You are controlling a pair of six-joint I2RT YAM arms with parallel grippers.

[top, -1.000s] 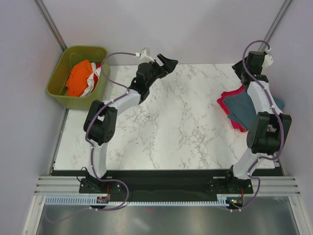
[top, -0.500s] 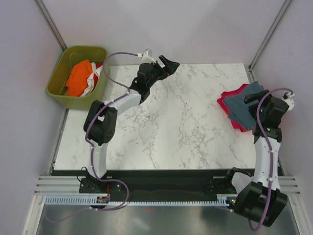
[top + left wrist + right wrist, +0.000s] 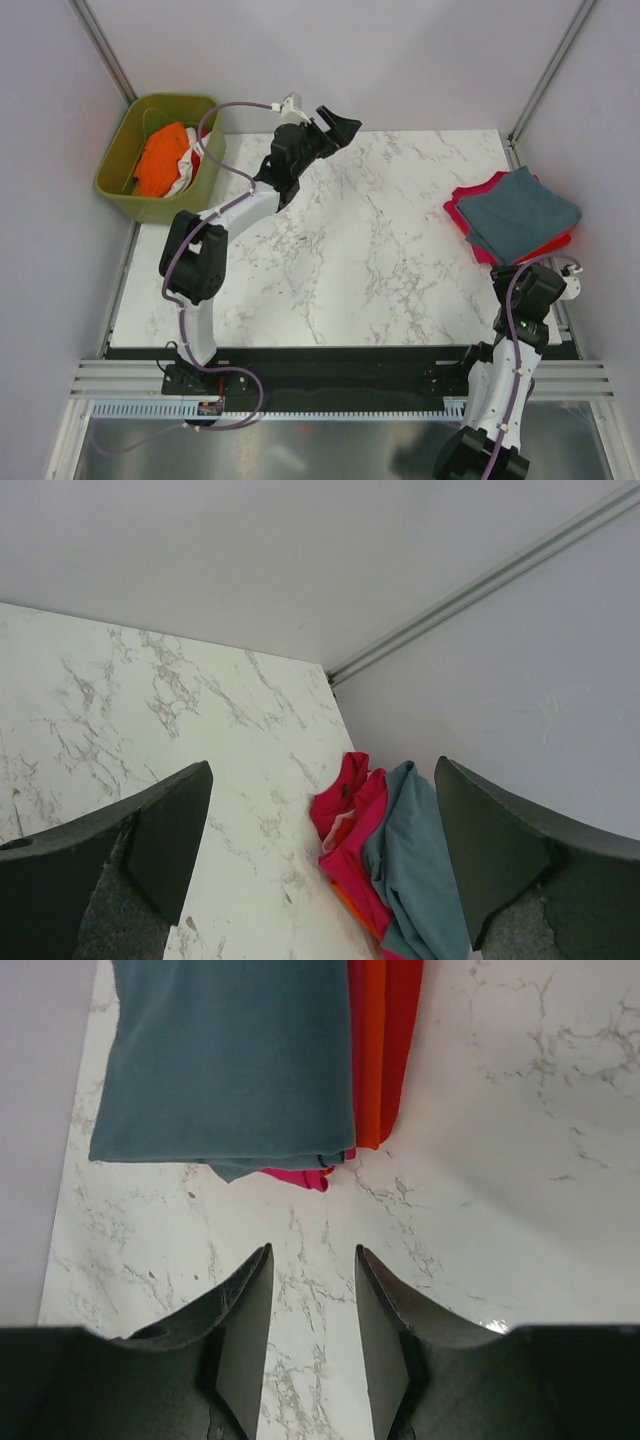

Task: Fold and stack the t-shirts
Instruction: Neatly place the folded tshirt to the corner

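Back from the stack has come the right arm: a second ago it stood over the folded shirts at the right edge of the marble table (image 3: 350, 260), and now its wrist sits by the table's near right corner, so the whole pile lies uncovered. The left arm has hardly shifted along the table's far edge.

Two arms, two grippers. The right gripper (image 3: 313, 1252) has its fingers partly apart with bare marble showing in the gap; nothing is held. The left gripper (image 3: 322, 768) is spread as wide as it goes above the table's far edge, and it too is empty.

One stack lies at the table's right edge. The blue-grey t-shirt (image 3: 520, 212) is folded flat on top, with a magenta-pink t-shirt (image 3: 300, 1175) and an orange-red t-shirt (image 3: 385, 1050) peeking out beneath it. How many layers lie under it I cannot tell exactly.

One olive-green bin (image 3: 115, 185) sits off the table's far left corner, holding an orange t-shirt (image 3: 160, 155) and a white and red one (image 3: 188, 162), both crumpled.
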